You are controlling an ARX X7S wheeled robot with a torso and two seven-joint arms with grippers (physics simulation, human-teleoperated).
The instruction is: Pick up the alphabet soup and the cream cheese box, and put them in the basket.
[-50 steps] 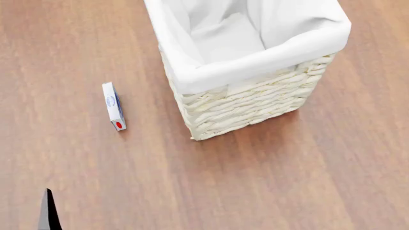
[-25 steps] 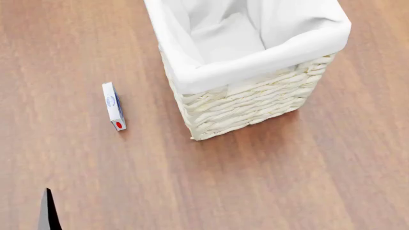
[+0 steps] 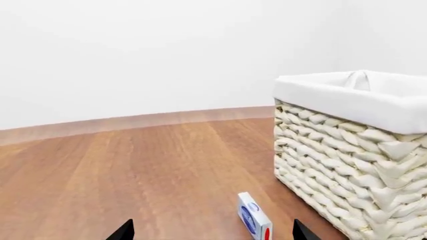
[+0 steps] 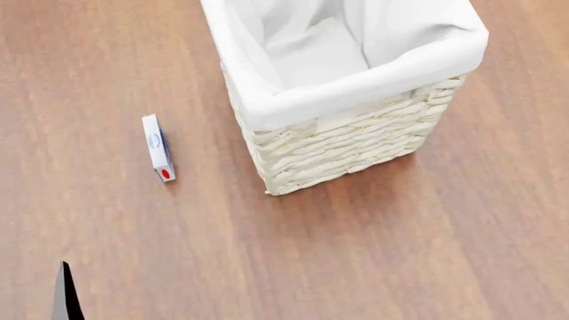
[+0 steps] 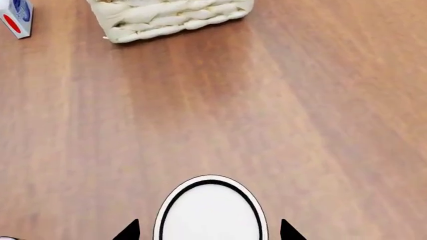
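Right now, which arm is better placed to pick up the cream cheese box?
Left. The cream cheese box stands left of the basket, on the left arm's side, and in the left wrist view it sits between the left gripper fingers, which are spread wide.

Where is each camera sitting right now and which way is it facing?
Head view: high up, looking down on the basket and cream cheese box; a dark arm tip shows at the lower left.
Left wrist view: low, looking level at the box beside the basket; left gripper fingertips show.
Right wrist view: looking down over the floor; right gripper fingertips flank a white oval.
All three share the box and basket.
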